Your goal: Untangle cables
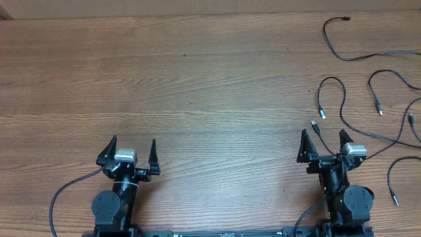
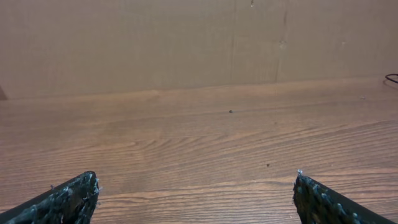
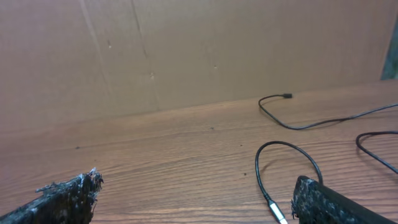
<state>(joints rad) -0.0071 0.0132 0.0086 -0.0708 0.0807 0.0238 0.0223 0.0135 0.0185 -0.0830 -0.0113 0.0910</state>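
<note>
Right hand [image 1: 323, 134]: fingers spread wide, nothing between them, raised well above the near edge of the bench [image 1: 197, 85]. Left hand [image 1: 133, 140]: likewise spread and empty, at the other end of the near edge, with only bare wood ahead of it in its own wrist view. Cables [image 1: 345, 99]: we count several thin black strands, all on the right-hand part of the bench, ahead of and to the right of the right hand. They read as separate cords laid loosely, not one tight knot. Some run off the right edge of the overhead view, and we cannot tell whether they cross out there. Nearest item: a looped strand [image 3: 286, 144] whose silver-tipped plug [image 3: 277, 214] lies just ahead of the right hand, toward its right finger. The loop arches away from the hand, so its long axis runs roughly fore-and-aft, in line with the reach. Farthest item: the far strand [image 1: 344, 20], ending near the back right corner, well apart from both hands. Bearing for the coming move, in our judgement: the right hand is much the nearer and needs only a short advance forward, down and slightly rightward to meet that plug. The left hand stands well apart from every strand and would have to cross most of the bench.
</note>
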